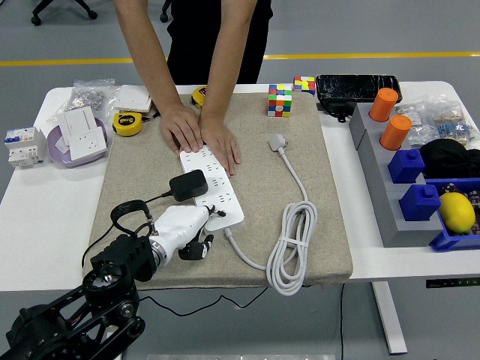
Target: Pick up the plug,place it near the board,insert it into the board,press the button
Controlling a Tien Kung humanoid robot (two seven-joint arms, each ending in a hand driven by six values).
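A white power board (pixel 217 187) lies slantwise on a beige mat (pixel 135 172). A black plug (pixel 188 184) sits on the board's near half, and its black cable loops back toward my left arm. My left hand (pixel 199 241), white with black fingers, rests at the board's near end. Its fingers are curled and hold nothing, and one black finger touches the board's near end (pixel 219 214). A person's two hands (pixel 202 135) press flat on the board's far end. The board's own white cable (pixel 292 240) coils to the right and ends in a white plug (pixel 278 141).
Two colour cubes (pixel 280 100) and a black case (pixel 358 86) stand at the back. A yellow tape measure (pixel 128 122) and a purple bowl of sockets (pixel 79 139) are at the left. At the right, a grey rack (pixel 375 161) holds orange cylinders and blue blocks, and a blue bin beside it holds a lemon (pixel 457 211).
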